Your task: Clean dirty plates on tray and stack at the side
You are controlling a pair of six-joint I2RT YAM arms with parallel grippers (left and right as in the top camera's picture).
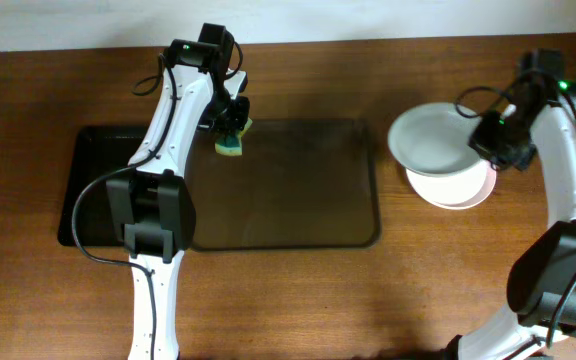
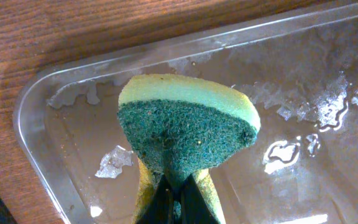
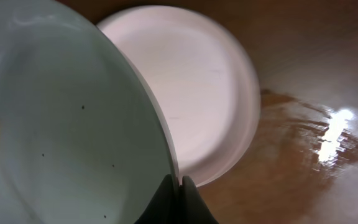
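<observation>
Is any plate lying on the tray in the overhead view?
No, the tray holds no plate; the plates are all off to its side.

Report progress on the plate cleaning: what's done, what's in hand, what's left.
Done: the tray holds no plates, only wet patches, and a stacked plate lies on the table to its right. In hand: the right pincer grips a tilted plate by its rim above that stack; the left pincer holds the sponge over the tray's corner. Left: set the tilted plate down on the stack.
</observation>
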